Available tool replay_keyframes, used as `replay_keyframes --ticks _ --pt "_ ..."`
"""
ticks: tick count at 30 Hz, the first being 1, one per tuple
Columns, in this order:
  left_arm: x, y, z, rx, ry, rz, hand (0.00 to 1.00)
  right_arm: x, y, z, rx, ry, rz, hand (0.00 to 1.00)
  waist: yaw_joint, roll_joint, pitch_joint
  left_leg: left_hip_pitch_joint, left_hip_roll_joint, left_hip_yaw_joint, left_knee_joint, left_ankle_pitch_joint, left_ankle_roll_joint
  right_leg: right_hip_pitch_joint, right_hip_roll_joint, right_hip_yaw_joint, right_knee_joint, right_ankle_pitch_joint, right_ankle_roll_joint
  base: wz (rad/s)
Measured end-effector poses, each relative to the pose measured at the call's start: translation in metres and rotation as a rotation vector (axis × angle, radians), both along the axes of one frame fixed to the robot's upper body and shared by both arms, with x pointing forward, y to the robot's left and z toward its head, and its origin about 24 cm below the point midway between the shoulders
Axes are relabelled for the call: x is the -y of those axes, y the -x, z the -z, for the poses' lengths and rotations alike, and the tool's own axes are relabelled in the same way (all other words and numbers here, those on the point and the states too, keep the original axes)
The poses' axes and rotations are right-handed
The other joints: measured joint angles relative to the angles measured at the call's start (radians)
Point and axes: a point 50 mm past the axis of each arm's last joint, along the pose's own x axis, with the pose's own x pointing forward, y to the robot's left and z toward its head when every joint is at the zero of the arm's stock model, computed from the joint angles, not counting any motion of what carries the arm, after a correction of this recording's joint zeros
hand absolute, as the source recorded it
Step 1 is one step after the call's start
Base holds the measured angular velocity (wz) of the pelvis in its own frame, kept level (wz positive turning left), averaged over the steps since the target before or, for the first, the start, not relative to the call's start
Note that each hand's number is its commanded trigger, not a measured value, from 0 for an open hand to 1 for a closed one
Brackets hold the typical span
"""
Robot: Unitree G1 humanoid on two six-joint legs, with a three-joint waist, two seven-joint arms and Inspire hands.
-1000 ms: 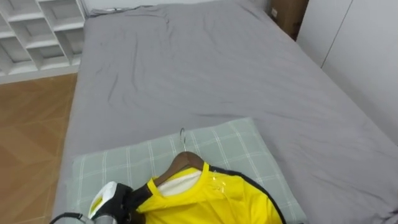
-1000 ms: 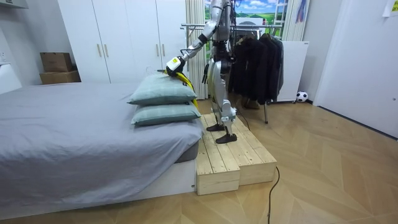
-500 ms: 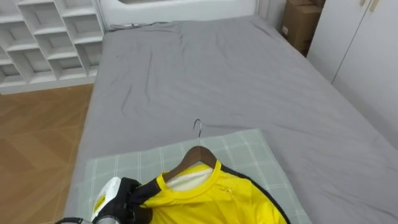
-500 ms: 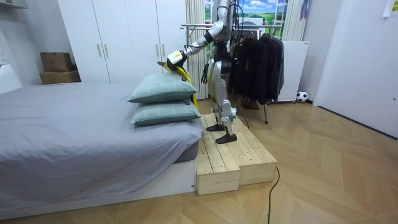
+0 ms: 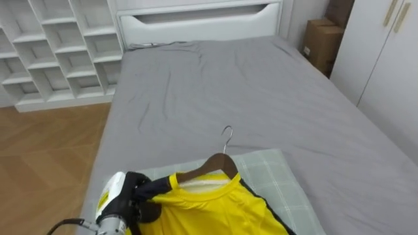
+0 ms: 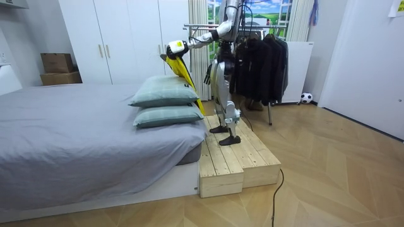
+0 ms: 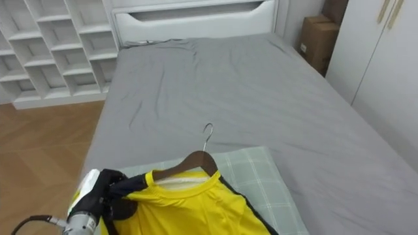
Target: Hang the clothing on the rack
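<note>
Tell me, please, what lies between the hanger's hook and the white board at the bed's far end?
Only bare, lightly creased grey sheet lies between the hook above the yellow shirt and the white board, as both eye views show.

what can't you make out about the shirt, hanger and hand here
- Lower part of the yellow shirt: cut off by the eye views' bottom edge.
- Ends of the hanger: under the shirt in both eye views.
- Whether the left hand grips hanger or just cloth: fabric covers it.
</note>
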Motion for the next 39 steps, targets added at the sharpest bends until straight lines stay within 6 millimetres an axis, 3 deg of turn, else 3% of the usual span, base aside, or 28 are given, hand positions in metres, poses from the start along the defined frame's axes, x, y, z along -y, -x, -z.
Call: replay_keyframes --ticks 5,9,17,23,31,39 --pt "-0.002 -0.002 -0.025 0.145 -0.002 -0.034 1.0 0.003 0.01 0.0 -0.016 0.012 0.037 0.0 0.0 0.002 -0.0011 0.0 0.0 -0.002 -0.001 0.0 0.0 0.002 0.002 0.003 -0.001 0.001 0.0 -0.04" --pt "-0.005 -0.005 -0.039 0.222 -0.019 -0.046 1.0 0.005 0.011 0.0 -0.017 0.038 0.049 0.0 -0.014 -0.004 0.0026 -0.002 -0.001 -0.001 -0.002 0.0 0.0 0.005 0.001 0.002 -0.003 0.0 0.001 0.0" --pt "-0.021 -0.005 -0.047 0.268 -0.071 -0.093 1.0 0.029 0.011 -0.007 -0.001 0.119 0.141 0.0 -0.025 -0.013 0.0072 0.001 -0.004 0.0 -0.004 0.0 0.0 0.0 -0.001 0.004 -0.003 -0.001 0.002 -0.01" --pt "-0.024 -0.006 -0.055 0.314 -0.089 -0.104 1.0 0.043 0.008 -0.013 0.013 0.167 0.174 0.0 -0.032 -0.016 0.0065 0.005 -0.004 -0.002 -0.004 0.0 0.0 0.008 -0.002 0.003 -0.001 -0.001 0.002 0.0" --pt "-0.022 -0.006 -0.058 0.343 -0.085 -0.088 1.0 0.049 -0.021 -0.022 0.094 0.255 0.09 0.0 -0.033 -0.033 0.0083 0.002 -0.004 -0.001 -0.002 0.001 0.001 0.0 -0.001 0.004 0.001 -0.001 0.002 0.0" --pt "-0.02 -0.008 -0.064 0.384 -0.08 -0.06 1.0 0.046 -0.079 -0.05 0.361 0.292 -0.027 0.0 -0.013 -0.031 0.0069 0.001 -0.003 -0.001 -0.003 0.001 0.001 0.001 -0.001 0.007 0.0 0.0 0.002 -0.01"
